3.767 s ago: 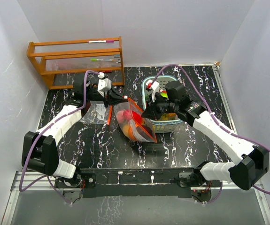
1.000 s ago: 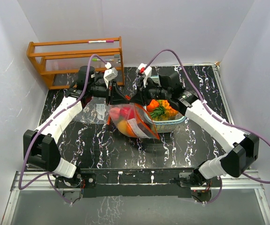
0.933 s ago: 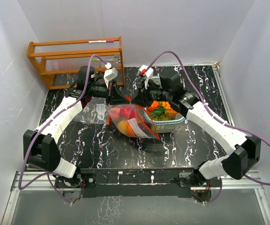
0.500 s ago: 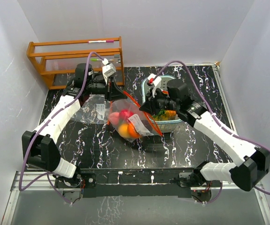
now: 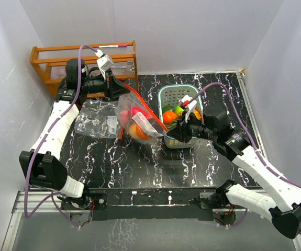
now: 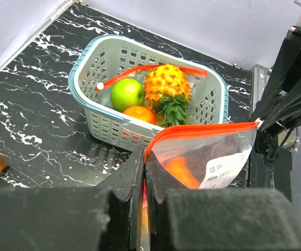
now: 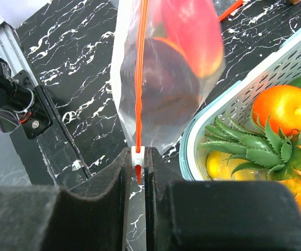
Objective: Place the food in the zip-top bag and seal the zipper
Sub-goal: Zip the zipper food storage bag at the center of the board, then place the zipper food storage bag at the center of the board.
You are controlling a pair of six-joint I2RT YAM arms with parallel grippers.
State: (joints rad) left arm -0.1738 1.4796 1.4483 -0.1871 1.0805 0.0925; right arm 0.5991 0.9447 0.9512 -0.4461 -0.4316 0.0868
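Two grippers hold the zip-top bag (image 5: 138,121) stretched above the table (image 5: 113,162). L gripper (image 6: 142,157) is clamped fully shut on one end of the zipper (image 6: 202,129); R gripper (image 7: 136,157) is pinched nearly closed on the white slider (image 7: 136,155) at the other end. Step looks like sealing, w/ toy fruit (image 5: 136,130) inside. Pineapple (image 6: 166,86), green apple (image 6: 126,93) & orange (image 6: 143,114) sit in the teal basket (image 6: 87,60), so prob. incomplete. Next: let go of the sealed bag, or reopen & load the rest.

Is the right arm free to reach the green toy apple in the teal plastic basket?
Probably not yet: the right gripper is shut on the white slider of the clear zip-top bag; the green toy apple lies uncovered.
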